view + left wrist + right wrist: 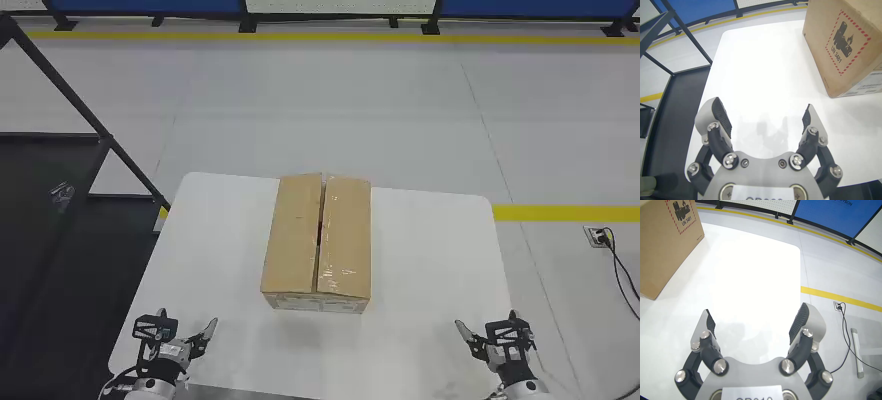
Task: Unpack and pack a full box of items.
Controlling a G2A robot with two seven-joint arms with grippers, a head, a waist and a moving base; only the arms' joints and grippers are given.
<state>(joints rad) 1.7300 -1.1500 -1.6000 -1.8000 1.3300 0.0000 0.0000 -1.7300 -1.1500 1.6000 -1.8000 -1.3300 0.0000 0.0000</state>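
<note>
A brown cardboard box [318, 241] stands in the middle of the white table [430, 260], its top flaps closed with a seam running down the centre. A side of the box [842, 47] carries a red-bordered warning label, and the opposite side of the box [664, 243] bears the same kind of label. My left gripper [177, 334] is at the table's near left edge, open and empty, well short of the box. My right gripper [497, 335] is at the near right edge, also open with nothing in it. Both grippers [762, 111] [756, 317] hang over bare tabletop.
A dark metal rack with a black shelf [50, 250] stands just left of the table. On the floor to the right lie a socket [598, 236] with a black cable and yellow floor tape [565, 213]. The tabletop around the box is bare white.
</note>
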